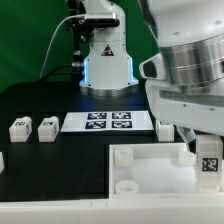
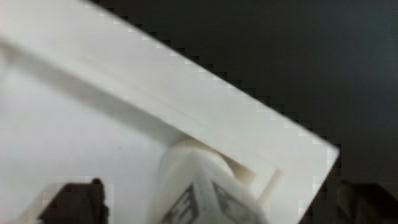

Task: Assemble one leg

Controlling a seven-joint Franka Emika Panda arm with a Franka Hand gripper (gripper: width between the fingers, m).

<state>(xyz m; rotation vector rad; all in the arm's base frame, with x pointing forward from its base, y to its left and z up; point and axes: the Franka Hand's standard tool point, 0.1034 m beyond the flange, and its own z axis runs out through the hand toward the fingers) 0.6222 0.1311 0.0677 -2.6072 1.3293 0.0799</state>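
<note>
Nearest in the exterior view, the white tray (image 1: 150, 172) lies on the black bench (image 1: 40, 165). At the tray's corner on the exterior view's right, the leg (image 1: 208, 160) stands upright with its tag facing the camera, directly under the bulky arm (image 1: 190, 70). That view partly hides the jaws behind the arm's housing.

The wrist view shows them too. Two dark fingers (image 2: 71, 203) sit well apart with the leg (image 2: 210, 190) between them, and a gap shows on either side, so the jaws are spread wide and grip nothing. The blur hides whether the leg is seated in a socket.

Further back, seen only from outside, the marker board (image 1: 108, 122) lies flat. One loose block (image 1: 20, 127) and a second block (image 1: 47, 127) sit beside it on the exterior view's left. A third block (image 1: 165, 127) peeks out beside the arm. Behind stand the arm's base (image 1: 105, 55) and a green backdrop (image 1: 30, 40).
</note>
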